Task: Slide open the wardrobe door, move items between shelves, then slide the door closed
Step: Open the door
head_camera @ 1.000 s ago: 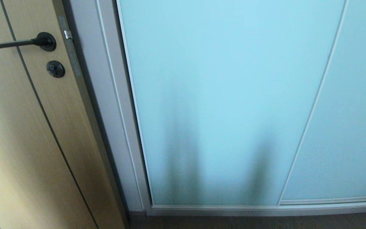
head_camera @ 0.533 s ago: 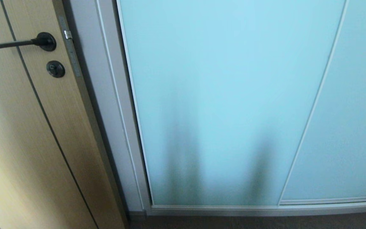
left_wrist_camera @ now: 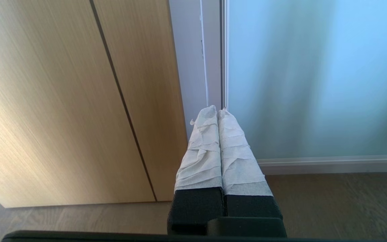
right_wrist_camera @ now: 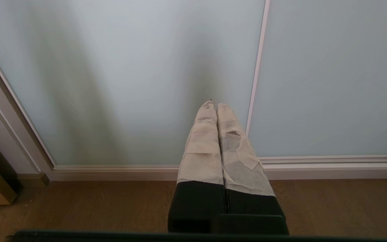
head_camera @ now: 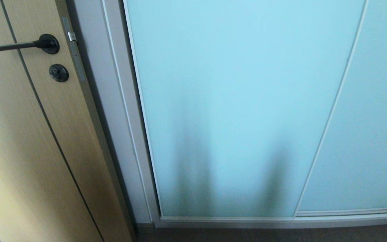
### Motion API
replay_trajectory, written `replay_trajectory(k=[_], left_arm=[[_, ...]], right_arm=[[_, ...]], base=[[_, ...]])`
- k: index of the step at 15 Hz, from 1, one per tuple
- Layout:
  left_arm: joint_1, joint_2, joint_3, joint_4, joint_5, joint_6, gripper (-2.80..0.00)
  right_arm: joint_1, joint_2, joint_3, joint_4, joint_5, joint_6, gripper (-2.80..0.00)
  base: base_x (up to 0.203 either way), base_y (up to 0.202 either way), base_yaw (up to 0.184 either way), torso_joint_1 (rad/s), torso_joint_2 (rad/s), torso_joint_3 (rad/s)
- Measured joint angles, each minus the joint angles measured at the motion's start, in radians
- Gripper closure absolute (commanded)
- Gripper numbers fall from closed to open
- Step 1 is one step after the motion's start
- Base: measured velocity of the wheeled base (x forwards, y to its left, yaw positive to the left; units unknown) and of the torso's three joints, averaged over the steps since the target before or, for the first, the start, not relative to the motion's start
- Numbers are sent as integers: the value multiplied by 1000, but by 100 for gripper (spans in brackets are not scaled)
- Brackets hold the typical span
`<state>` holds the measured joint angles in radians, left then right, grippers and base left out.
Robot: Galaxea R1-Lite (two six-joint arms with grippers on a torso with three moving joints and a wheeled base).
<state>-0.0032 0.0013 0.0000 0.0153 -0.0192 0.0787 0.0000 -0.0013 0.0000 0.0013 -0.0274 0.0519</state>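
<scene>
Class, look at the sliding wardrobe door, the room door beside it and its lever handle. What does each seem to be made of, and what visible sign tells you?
Sliding wardrobe door: probably frosted glass, pale blue, matte; it shows only blurred shadows. Its slim frame looks like silver-white metal.
Room door: tan wood or wood-look veneer, fine straight grain.
Lever handle: likely metal, matte black.

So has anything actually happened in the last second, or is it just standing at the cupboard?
Nothing has visibly changed. The sliding wardrobe door is still fully closed, and the wood door beside it has not moved. The left gripper and right gripper are shut, holding nothing.
</scene>
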Motion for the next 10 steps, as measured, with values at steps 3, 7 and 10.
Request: replay_trajectory(k=[3,7,10], left_arm=[[0,0,0,1,-4,8,0],[0,0,0,1,-8,20,0],[0,0,0,3,-1,26,0]], right_arm=[[0,0,0,0,0,0,0],[0,0,0,0,0,0,0],[0,0,0,0,0,0,0]], base=[[0,0,0,0,0,0],[0,0,0,0,0,0],[0,0,0,0,0,0]])
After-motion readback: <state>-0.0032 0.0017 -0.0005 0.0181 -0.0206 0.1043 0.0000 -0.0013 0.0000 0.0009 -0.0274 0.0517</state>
